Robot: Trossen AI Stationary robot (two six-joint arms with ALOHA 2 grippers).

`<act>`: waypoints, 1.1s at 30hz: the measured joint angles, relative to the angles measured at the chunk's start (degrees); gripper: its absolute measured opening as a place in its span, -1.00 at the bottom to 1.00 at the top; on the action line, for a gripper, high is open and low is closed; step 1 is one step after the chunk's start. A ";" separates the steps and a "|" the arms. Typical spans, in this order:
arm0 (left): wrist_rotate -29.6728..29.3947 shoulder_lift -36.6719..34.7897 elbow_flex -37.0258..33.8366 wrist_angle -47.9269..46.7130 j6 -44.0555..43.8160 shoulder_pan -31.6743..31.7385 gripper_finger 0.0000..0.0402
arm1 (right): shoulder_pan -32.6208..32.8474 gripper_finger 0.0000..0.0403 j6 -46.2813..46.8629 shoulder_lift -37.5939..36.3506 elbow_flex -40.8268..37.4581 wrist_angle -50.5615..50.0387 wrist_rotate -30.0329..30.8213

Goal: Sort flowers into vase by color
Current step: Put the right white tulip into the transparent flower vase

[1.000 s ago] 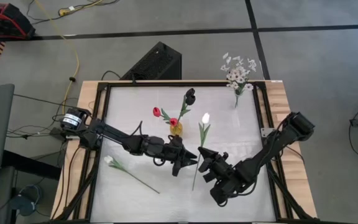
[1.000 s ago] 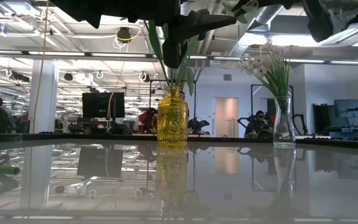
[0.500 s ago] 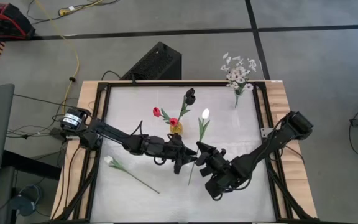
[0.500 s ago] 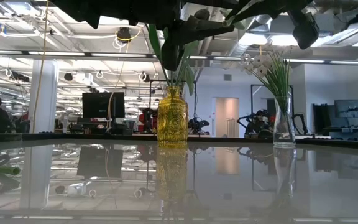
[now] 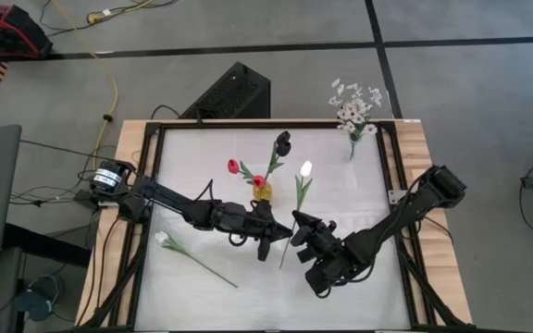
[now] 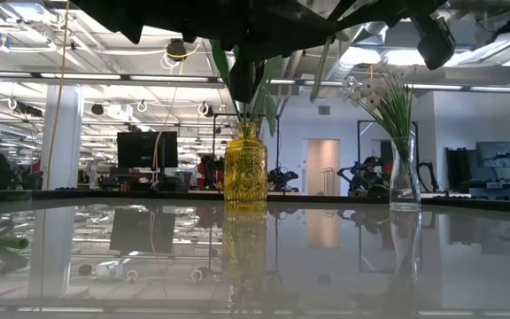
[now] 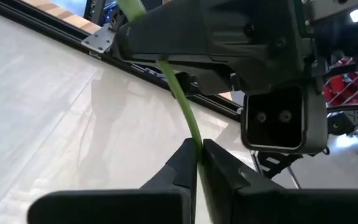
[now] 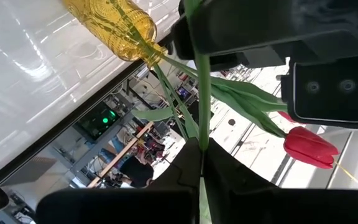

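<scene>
So over the last second the right gripper [image 5: 296, 225] shifts only slightly near the table's middle and stays right beside the left gripper [image 5: 276, 237], holding the white-bud flower [image 5: 305, 170], so the bud sits about where it was before. The left gripper, partly open a second ago, now has its fingers [image 7: 185, 163] clamped on that same green stem.
</scene>
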 joint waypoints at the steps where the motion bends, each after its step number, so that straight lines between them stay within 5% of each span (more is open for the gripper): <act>1: 0.02 0.00 0.00 -0.04 0.31 0.06 -0.97 | 0.00 -0.82 -0.04 0.00 0.00 -0.01 -0.09; 10: -0.41 0.00 -0.04 -0.09 1.40 0.97 -1.00 | 0.40 -0.51 -0.64 0.00 -0.02 -0.08 -0.97; 16: -0.44 0.00 -0.04 0.14 2.20 1.87 -1.00 | 3.02 -0.14 12.27 -0.36 -0.02 -3.82 -1.01; 21: -1.92 0.00 -0.04 0.12 3.84 2.08 -1.00 | 6.93 0.02 41.06 -3.84 -0.02 -19.49 -2.48; 27: -2.79 0.00 -0.04 0.89 7.47 2.08 -1.00 | 6.84 -0.02 96.18 -10.54 -1.73 -29.12 -20.29; 30: -2.60 -0.02 -0.04 3.38 10.86 2.08 -1.00 | 5.32 -0.04 103.27 -12.61 -5.29 -21.41 -23.02; 33: -1.13 -0.07 -0.04 5.31 13.74 2.08 -1.00 | 5.20 -0.05 98.64 -14.93 -9.28 -10.85 -23.58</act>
